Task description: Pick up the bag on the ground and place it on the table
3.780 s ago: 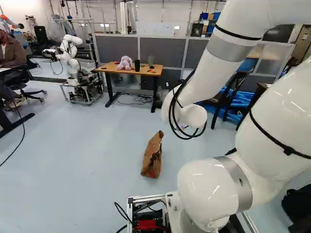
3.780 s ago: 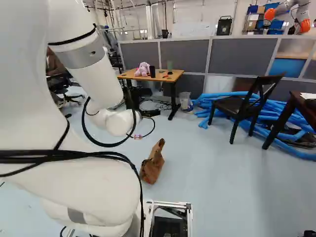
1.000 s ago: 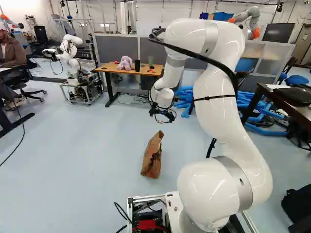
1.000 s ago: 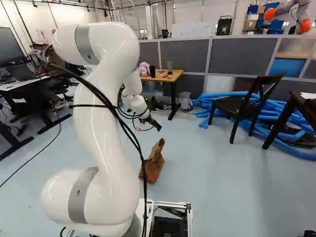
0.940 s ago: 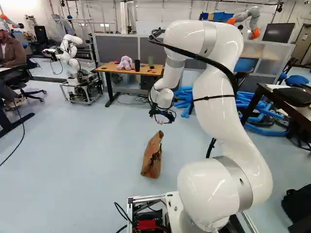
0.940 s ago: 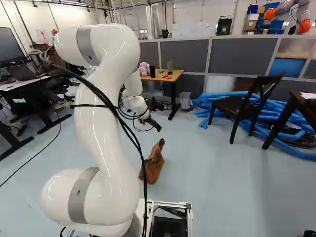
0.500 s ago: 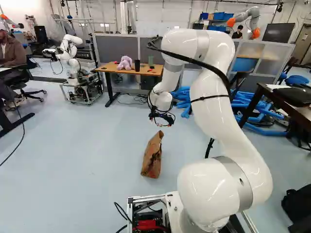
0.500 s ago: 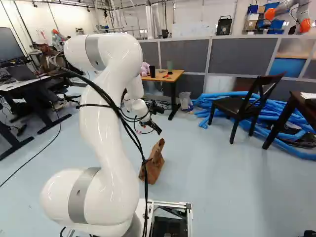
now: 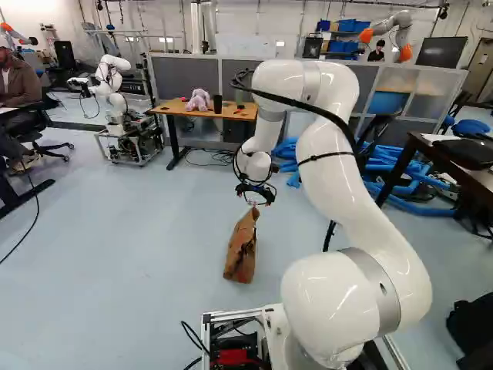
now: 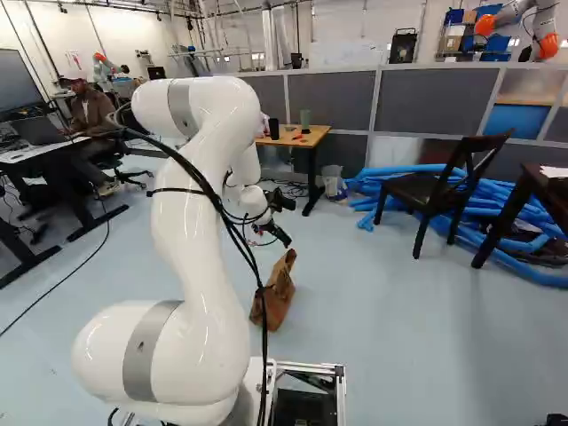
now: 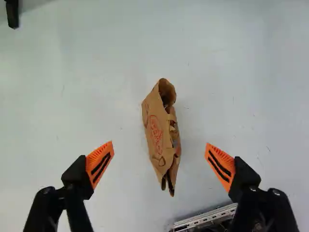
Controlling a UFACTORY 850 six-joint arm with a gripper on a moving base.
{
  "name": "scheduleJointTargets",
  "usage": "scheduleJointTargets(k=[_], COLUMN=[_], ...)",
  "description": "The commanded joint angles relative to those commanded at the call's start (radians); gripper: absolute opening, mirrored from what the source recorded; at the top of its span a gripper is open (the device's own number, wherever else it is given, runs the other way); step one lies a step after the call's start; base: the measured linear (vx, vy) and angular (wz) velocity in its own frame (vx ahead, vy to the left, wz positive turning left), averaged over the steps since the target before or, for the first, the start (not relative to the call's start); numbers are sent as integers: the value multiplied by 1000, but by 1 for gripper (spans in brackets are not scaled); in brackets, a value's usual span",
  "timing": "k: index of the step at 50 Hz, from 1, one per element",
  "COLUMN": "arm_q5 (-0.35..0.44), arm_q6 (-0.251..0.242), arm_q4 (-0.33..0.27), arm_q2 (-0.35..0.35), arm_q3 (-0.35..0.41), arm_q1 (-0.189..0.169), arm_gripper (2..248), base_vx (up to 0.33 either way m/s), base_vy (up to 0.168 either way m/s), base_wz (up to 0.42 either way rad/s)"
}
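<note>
Robotics lab: another robot (image 9: 108,73) is mounted on a metal-framed base (image 9: 135,139), and an orange-jointed arm (image 9: 403,32) is installed at the far right of the left base view. Floor space is divided by grey partitions (image 10: 426,102), with a laptop (image 10: 38,131) set on a desk (image 10: 49,152). Pipes (image 9: 209,27) are left exposed, and a cable (image 10: 55,287) is run across the floor (image 9: 131,231).

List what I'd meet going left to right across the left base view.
Black wheeled office chair → another robot (white, on a metal cart) → lilac plush toy → upright black cylinder → crumpled brown paper bag → this robot's large white arm → black fabric bundle.
</note>
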Motion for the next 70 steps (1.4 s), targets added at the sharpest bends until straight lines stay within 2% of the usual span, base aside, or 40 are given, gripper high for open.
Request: scheduleJointTargets(k=[70], arm_q5=[0], arm_q6=[0], arm_q4=[0], arm_q2=[-252], arm_q3=[-171], arm_q1=[0], arm_gripper=[247], base_vx=[0], base_vy=[0], base_wz=[0])
